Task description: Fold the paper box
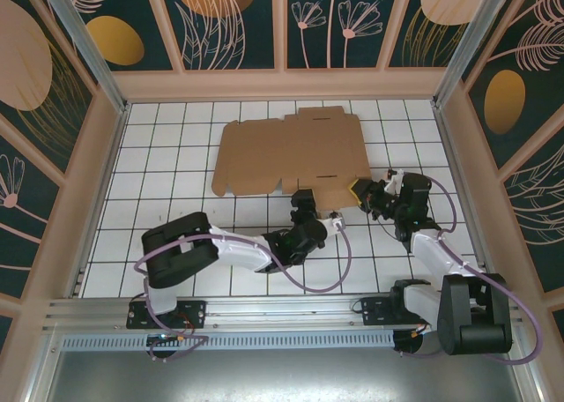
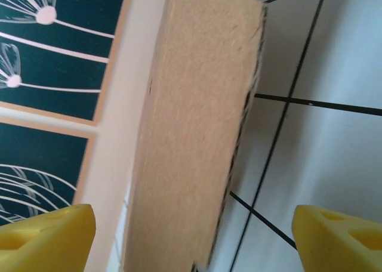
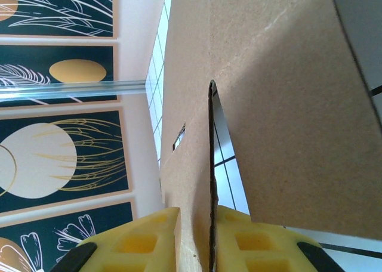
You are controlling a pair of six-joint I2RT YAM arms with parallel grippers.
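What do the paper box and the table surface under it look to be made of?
The paper box: brown cardboard, matte and unprinted; the wrist views show a fibrous face and a dark, rough cut edge, probably corrugated, though no fluting is clear. The table surface: smooth white with a thin black grid; printed sheet or real tiles, I cannot tell.

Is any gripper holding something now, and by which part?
The right gripper pinches the paper box by its near right corner; the left gripper is open, holding nothing.
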